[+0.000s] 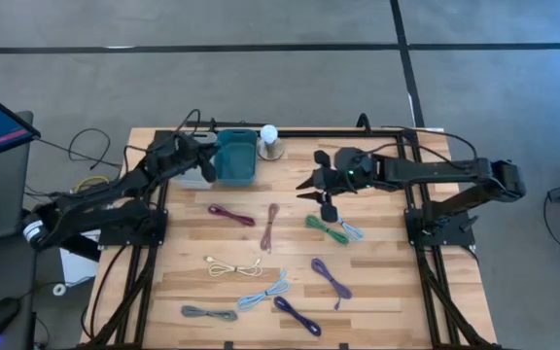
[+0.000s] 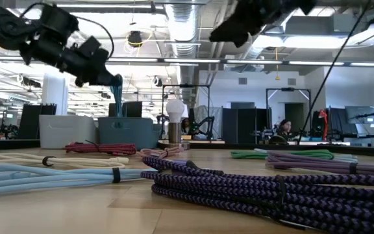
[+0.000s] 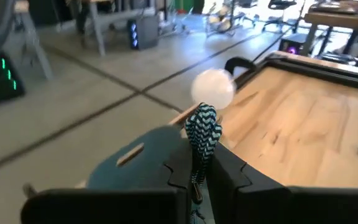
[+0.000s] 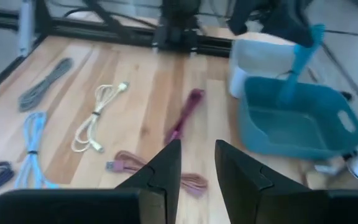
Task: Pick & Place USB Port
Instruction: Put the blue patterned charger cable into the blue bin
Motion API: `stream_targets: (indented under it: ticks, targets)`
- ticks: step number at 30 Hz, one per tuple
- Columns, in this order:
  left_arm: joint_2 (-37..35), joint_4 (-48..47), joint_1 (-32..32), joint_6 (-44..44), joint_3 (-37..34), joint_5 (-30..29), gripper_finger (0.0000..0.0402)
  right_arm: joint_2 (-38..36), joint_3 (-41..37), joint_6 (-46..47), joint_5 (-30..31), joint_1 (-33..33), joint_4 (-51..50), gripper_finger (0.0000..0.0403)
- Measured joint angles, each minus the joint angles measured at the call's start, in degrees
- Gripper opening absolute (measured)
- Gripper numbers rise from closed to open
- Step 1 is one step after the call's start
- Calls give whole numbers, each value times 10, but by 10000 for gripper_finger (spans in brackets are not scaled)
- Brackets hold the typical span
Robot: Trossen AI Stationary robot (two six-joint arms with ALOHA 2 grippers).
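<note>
Left gripper (image 3: 199, 177): clamped on a teal braided cable (image 3: 202, 130), which hangs down from the fingers directly above the teal bin (image 1: 234, 158). Just past the bin from this gripper stands a white bulb-shaped lamp (image 1: 270, 139); a pale bin (image 2: 67, 131) sits beside the teal one.

Right gripper (image 1: 323, 191): raised above the table (image 1: 387, 262), fingers parted, nothing between them. Nearest it, just beneath and beside, a green cable (image 1: 325, 228) and a light blue cable (image 1: 350, 229). Farther out, a pink cable (image 1: 270, 226) and a maroon cable (image 1: 231, 214). Beyond those, toward the table's near edge: purple (image 1: 331, 280), cream (image 1: 233, 267), light blue (image 1: 263, 292), dark purple (image 1: 297, 314) and grey (image 1: 208, 313) cables.
</note>
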Motion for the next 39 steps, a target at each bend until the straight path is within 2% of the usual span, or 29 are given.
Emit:
stream_targets:
  ticks: [4, 12, 17, 23, 27, 32, 39]
  targets:
    - [65, 50, 22, -48, 0, 50, 24, -41, -57, 20, 33, -2, 31, 91]
    - [187, 144, 23, -71, 2, 60, 26, -100, -103, 38, 72, -1, 37, 91]
    - [230, 214, 23, -99, 0, 58, 90, -119, -108, 39, 72, -1, 36, 91]
    - [236, 226, 23, -100, 0, 54, 169, -122, -108, 38, 73, -4, 32, 91]
    - [222, 250, 23, -83, 0, 34, 201, -122, -108, 38, 73, -13, 23, 91]
    - [185, 278, 23, -82, 16, 36, 214, -121, -108, 38, 73, -20, 19, 91]
    - [128, 279, 7, -102, 39, 106, 205, -121, -108, 38, 73, -21, 18, 91]
